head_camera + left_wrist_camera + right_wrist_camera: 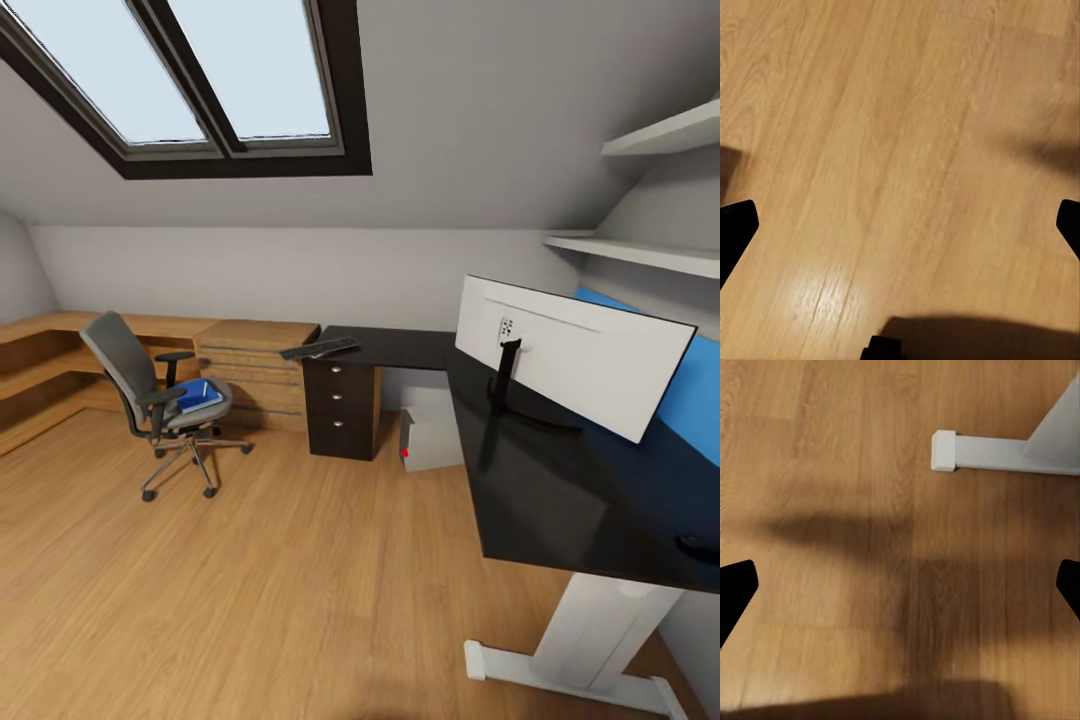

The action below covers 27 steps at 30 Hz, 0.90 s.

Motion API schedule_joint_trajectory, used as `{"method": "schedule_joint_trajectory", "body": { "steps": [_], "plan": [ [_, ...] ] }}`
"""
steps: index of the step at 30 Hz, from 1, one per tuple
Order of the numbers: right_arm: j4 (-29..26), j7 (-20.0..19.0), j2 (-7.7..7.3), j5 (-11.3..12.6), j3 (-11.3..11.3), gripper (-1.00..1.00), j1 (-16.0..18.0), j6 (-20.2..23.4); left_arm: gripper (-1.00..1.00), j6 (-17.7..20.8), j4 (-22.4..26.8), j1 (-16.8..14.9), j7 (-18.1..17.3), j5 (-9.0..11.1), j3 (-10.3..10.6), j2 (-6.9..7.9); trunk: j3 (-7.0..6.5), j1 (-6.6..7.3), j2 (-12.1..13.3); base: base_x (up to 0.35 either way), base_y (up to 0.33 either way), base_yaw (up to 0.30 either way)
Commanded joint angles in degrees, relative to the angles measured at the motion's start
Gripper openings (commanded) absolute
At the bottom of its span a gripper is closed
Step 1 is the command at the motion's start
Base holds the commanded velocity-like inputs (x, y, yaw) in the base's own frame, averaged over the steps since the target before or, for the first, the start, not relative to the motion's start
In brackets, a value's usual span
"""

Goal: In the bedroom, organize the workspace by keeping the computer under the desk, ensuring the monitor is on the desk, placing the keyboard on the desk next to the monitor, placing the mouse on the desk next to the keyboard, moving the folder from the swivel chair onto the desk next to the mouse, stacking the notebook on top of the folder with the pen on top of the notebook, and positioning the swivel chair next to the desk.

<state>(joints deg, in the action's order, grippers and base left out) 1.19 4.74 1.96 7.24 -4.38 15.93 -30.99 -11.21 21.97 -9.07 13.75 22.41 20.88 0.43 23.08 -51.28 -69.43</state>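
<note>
The desk [560, 480], an L-shaped one with a glossy black top, is filling the right half of the head view, and its white panel leg [600, 630] is standing at the lower right. The monitor [570, 350] is already standing on it, showing its white back. The swivel chair [150, 400], grey padded with a chrome star base, is sitting at the left middle, well apart from the desk, so I judge it is waiting to be moved. The computer [432, 430], a light-grey box with a red dot, is resting under the desk near the centre; that part looks done. The keyboard [320, 348], slim and dark, is lying on the far end of the desk, well apart from the monitor. The bright-blue folder [200, 395] is lying on the chair seat. A small dark thing near the desk's right edge is too unclear to name.

The left gripper [900, 225] and the right gripper [900, 585] are both hanging over the wooden floor [280, 580], fingers spread wide and holding nothing.
</note>
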Motion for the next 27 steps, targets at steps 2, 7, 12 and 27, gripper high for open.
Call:
{"method": "schedule_joint_trajectory", "body": {
  "steps": [2, 7, 12, 27],
  "plan": [
    [0.05, 0.08, 0.11, 0.52, -0.58, 1.00, 0.07, -0.39, 1.00, -0.12, 0.00, -0.05, 0.39, 0.44, 0.48, 0.02, -0.30, 0.45, 0.78, 0.000, 0.000, 0.000],
    [-2.00, -0.09, 0.28, 0.45, -0.62, 1.00, 0.07, -0.82, 1.00, -0.05, -0.01, -0.03, 0.42, 0.50, 0.48, 0.07, -1.20, 1.54, 2.78, 0.000, 0.000, -0.012],
    [-3.84, -0.17, 0.26, 0.28, -0.74, 1.00, 0.07, -0.93, 1.00, -0.15, 0.00, -0.05, 0.49, 0.52, 0.48, 0.08, -2.10, 2.64, 4.79, 0.000, 0.000, -0.158],
    [-1.82, -2.81, -4.07, -0.04, -0.63, 1.00, 0.07, -3.85, 1.00, -0.27, -0.05, -0.03, 0.48, 0.52, 0.48, 0.32, -5.27, 5.94, 10.81, 0.000, 0.000, -0.247]
  ]
}}
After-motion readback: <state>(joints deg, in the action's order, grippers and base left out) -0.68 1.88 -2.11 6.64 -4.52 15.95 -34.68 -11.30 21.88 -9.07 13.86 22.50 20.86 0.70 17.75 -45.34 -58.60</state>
